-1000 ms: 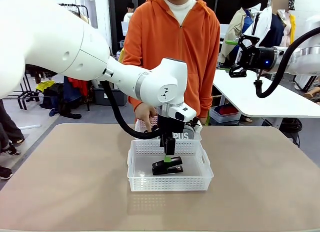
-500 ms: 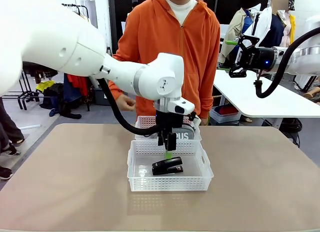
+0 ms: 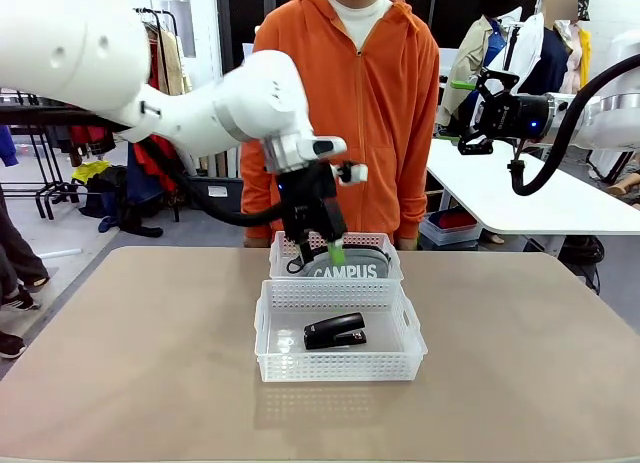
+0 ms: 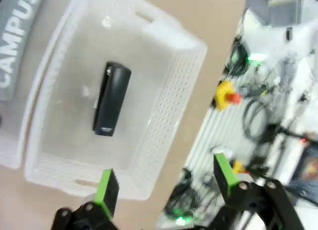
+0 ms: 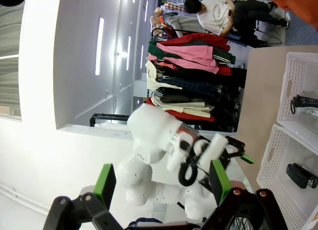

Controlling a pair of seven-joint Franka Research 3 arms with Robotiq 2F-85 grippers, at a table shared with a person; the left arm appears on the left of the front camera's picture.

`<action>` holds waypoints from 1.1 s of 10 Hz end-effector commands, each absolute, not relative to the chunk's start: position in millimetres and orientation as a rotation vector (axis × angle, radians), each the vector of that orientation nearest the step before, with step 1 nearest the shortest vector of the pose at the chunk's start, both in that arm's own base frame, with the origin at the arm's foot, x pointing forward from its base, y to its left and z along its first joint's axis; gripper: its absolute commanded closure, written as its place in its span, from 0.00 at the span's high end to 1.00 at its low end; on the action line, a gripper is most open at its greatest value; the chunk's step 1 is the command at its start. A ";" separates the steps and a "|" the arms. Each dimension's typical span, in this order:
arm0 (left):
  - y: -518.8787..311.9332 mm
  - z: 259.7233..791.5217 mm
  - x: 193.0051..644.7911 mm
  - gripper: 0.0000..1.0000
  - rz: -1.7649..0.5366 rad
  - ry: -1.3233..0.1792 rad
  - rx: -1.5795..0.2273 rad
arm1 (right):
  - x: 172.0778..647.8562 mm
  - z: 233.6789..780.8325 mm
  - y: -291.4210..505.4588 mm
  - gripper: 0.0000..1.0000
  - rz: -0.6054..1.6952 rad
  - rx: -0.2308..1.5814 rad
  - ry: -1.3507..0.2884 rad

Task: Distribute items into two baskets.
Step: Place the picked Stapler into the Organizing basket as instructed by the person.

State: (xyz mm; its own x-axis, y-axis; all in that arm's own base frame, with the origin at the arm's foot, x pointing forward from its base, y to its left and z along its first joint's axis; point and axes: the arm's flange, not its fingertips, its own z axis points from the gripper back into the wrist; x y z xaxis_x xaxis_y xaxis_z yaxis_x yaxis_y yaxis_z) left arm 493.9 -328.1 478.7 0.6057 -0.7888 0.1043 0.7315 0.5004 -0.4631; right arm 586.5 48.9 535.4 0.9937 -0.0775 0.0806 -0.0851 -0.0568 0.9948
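Observation:
The small black stapler (image 3: 335,333) lies flat on the floor of the near basket (image 3: 272,355), free of any grip. In the far basket (image 3: 285,245) rests the grey "CAMPUS" pouch (image 3: 346,272). My left gripper (image 3: 330,253) hangs open and empty above the far basket's left part. From the left wrist view I look down on the stapler (image 4: 112,106), the near basket (image 4: 169,91) and the pouch (image 4: 17,46), beyond my open left gripper (image 4: 164,180). My right gripper (image 3: 465,113) is held high at the right, open and empty, away from the table; it (image 5: 161,183) points level to the left, over the table.
A person in an orange hoodie (image 3: 345,103) stands at the far edge, right behind the baskets. The tan table (image 3: 130,363) spreads wide to either side of the baskets. A white table (image 3: 520,198) stands off to the right.
My left gripper has lifted out of the near basket and swung up and back, leaving the stapler lying there. The person's hand near the far basket has drawn away.

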 end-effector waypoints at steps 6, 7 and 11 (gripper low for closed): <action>-269.6 497.1 514.2 1.00 -0.615 0.015 -0.725 | 585.7 538.2 48.6 1.00 -0.007 1.638 -0.128; -269.6 497.1 514.2 1.00 -0.615 0.015 -0.725 | 585.7 538.2 48.6 1.00 -0.007 1.638 -0.128; -269.6 503.3 509.8 1.00 -0.537 -0.031 -0.820 | 585.7 538.2 48.6 1.00 -0.007 1.638 -0.128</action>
State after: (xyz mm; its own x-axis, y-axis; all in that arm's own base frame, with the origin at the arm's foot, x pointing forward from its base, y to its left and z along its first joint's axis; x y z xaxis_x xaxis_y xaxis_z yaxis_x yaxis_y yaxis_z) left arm 511.7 -272.1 495.5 0.8455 -0.4917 0.2082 0.4950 0.5757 -0.6508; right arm 586.5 48.9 535.3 0.9937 -0.0776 0.0804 -0.0850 -0.0568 0.9948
